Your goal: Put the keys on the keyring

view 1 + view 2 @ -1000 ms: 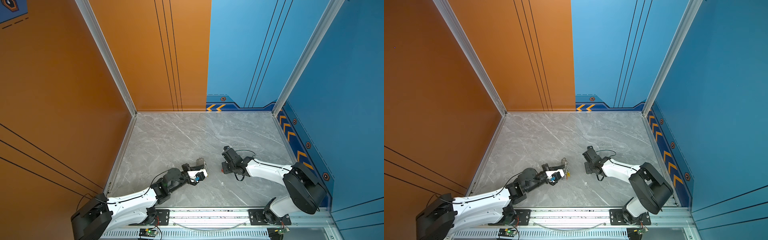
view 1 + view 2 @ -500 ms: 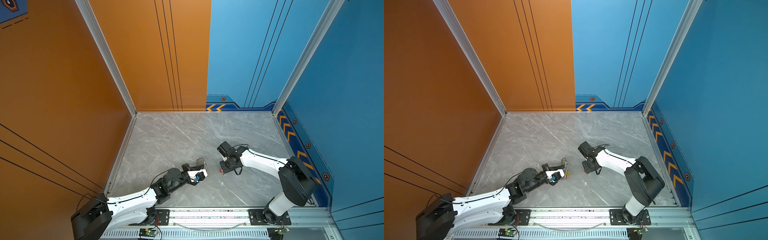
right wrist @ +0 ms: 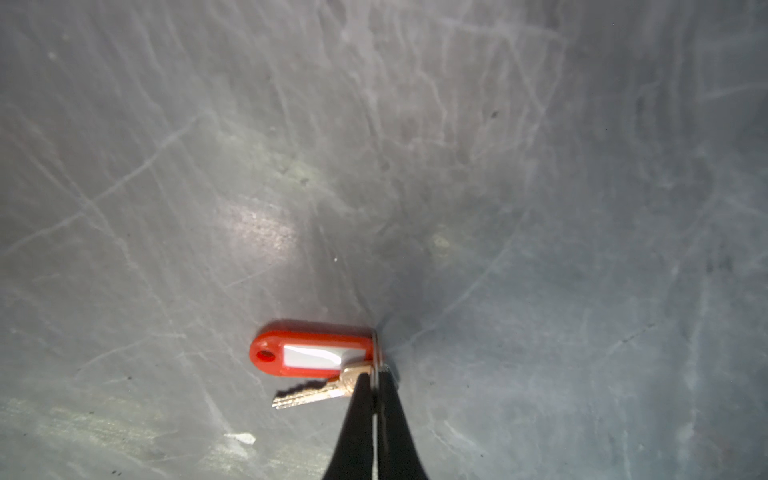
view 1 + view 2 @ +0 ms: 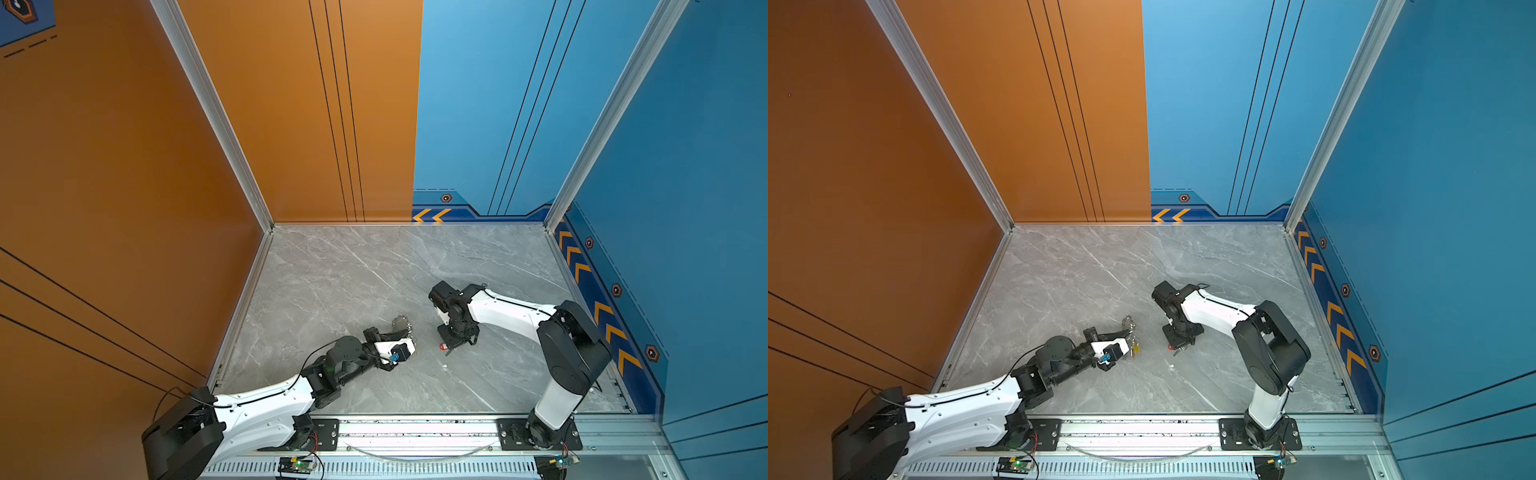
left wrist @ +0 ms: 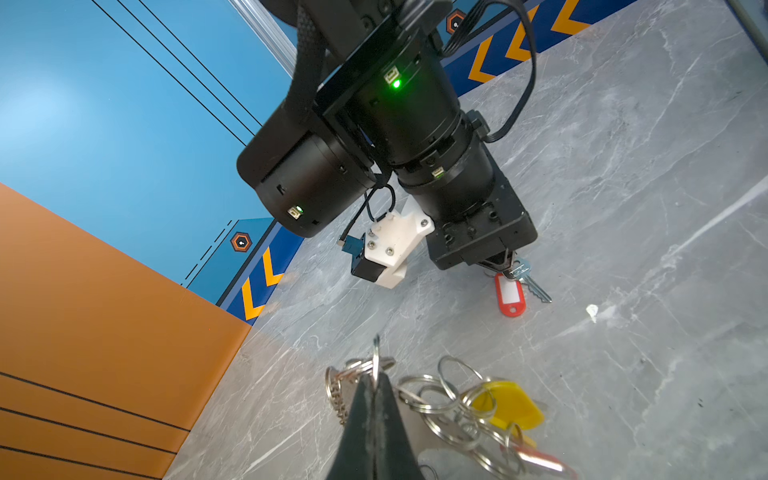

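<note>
My left gripper [image 5: 376, 376] is shut on a silver keyring [image 5: 375, 353] that stands on edge between its tips, over the grey table. From it hangs a tangle of linked silver rings [image 5: 440, 399] with a yellow tag [image 5: 513, 405] and a reddish tag [image 5: 540, 461]. Both top views show this cluster [image 4: 401, 322] [image 4: 1127, 321] at the left gripper [image 4: 409, 332] [image 4: 1131, 334]. My right gripper [image 3: 376, 376] [image 4: 451, 348] points down, shut on the small ring of a silver key [image 3: 311, 397] with a red tag [image 3: 309, 353] [image 4: 443, 345]. Key and tag rest on the table.
A small white speck [image 4: 444, 366] [image 3: 241, 437] lies on the marble tabletop [image 4: 374, 270] near the red tag. Orange and blue walls close the table on three sides, and the arms' mounting rail [image 4: 415, 432] runs along the front edge.
The right arm has swung its wrist leftward and turned its gripper down over the red-tagged key, which stays at about the same spot. The left arm has not moved.
</note>
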You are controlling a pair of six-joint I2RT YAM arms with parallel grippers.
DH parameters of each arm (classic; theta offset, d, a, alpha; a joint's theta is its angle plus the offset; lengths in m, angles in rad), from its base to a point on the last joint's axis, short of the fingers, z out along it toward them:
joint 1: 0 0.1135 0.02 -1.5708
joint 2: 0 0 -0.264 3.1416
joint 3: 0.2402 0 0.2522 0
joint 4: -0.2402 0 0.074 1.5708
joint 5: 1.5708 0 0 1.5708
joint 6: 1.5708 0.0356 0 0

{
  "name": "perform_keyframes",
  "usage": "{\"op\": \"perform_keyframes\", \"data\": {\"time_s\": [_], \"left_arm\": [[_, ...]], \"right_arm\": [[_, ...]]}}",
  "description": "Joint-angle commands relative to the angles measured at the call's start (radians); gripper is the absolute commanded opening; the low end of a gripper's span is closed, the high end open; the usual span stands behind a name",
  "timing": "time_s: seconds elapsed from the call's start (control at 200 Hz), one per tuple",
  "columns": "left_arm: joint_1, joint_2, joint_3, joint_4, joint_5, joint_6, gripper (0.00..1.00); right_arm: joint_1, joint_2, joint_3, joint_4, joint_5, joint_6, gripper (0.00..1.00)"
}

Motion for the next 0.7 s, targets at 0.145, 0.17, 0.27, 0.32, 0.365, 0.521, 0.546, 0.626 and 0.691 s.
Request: {"op": "perform_keyframes", "data": {"time_s": [0.145, 0.17, 0.27, 0.32, 0.365, 0.521, 0.546, 0.626, 0.691], "left_arm": [[0.006, -0.003, 0.0, 0.043, -0.016, -0.016, 0.0], [0.006, -0.003, -0.001, 0.043, -0.016, -0.016, 0.0], [0.007, -0.001, -0.001, 0.043, -0.016, -0.015, 0.0], [0.006, -0.001, -0.001, 0.043, -0.016, -0.015, 0.0], [0.005, -0.001, -0.001, 0.043, -0.015, -0.014, 0.0], [0.006, 0.0, -0.001, 0.043, -0.013, -0.016, 0.0], [0.006, 0.0, 0.001, 0.043, -0.012, -0.017, 0.0], [0.006, 0.0, 0.001, 0.043, -0.01, -0.016, 0.0], [0.005, 0.0, 0.001, 0.043, -0.011, -0.017, 0.0]], "right_arm": [[-0.006, -0.057, 0.008, -0.036, 0.016, -0.015, 0.23], [-0.006, -0.07, 0.002, -0.031, 0.015, -0.012, 0.23], [-0.005, -0.132, -0.043, 0.022, 0.021, 0.023, 0.24], [0.001, -0.165, -0.079, 0.067, 0.032, 0.054, 0.25], [0.007, -0.193, -0.117, 0.112, 0.047, 0.084, 0.25], [0.067, -0.294, -0.243, 0.273, 0.125, 0.146, 0.24], [0.074, -0.307, -0.26, 0.296, 0.135, 0.15, 0.24], [0.09, -0.347, -0.316, 0.367, 0.155, 0.156, 0.24], [0.091, -0.381, -0.365, 0.426, 0.164, 0.164, 0.24]]}}
